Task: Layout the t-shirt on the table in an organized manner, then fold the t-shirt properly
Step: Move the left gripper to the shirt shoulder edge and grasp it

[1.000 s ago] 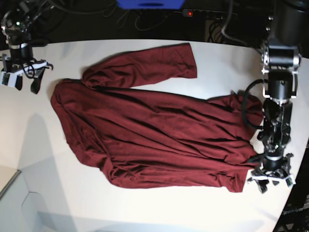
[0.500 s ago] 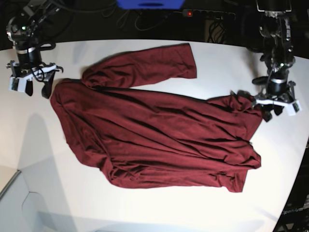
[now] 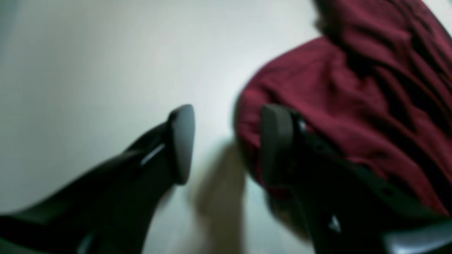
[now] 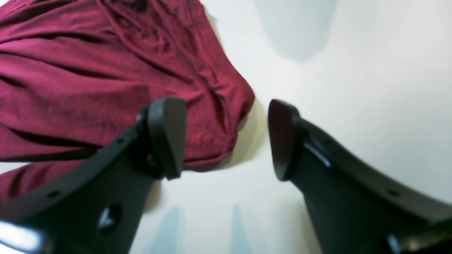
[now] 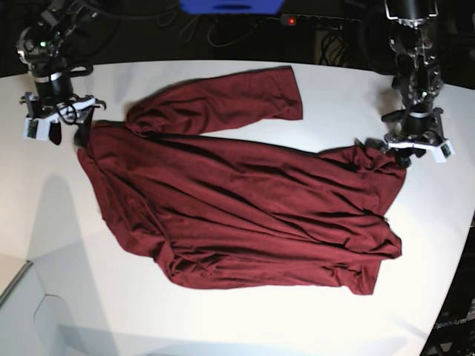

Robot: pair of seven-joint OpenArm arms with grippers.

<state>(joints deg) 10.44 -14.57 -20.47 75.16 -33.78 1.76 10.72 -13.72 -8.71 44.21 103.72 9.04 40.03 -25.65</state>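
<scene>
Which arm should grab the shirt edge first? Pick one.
Either, but the left gripper slightly: its open jaws already straddle the shirt edge, one over cloth, one over the table. The right gripper has the edge between open jaws too.

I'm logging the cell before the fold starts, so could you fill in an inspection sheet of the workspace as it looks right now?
Surface: white table, bare around the cloth.
Job's things: maroon t-shirt lying wrinkled, one sleeve spread toward the far edge, lower hem bunched.
Clutter: nothing seen.
Grippers: left gripper open at the shirt's corner, one finger over the cloth, nothing clamped; right gripper open, straddling the shirt's edge.
Cables: dark cables behind the table's far edge.
Surroundings: dark background, a power strip with a red light, a blue object.
</scene>
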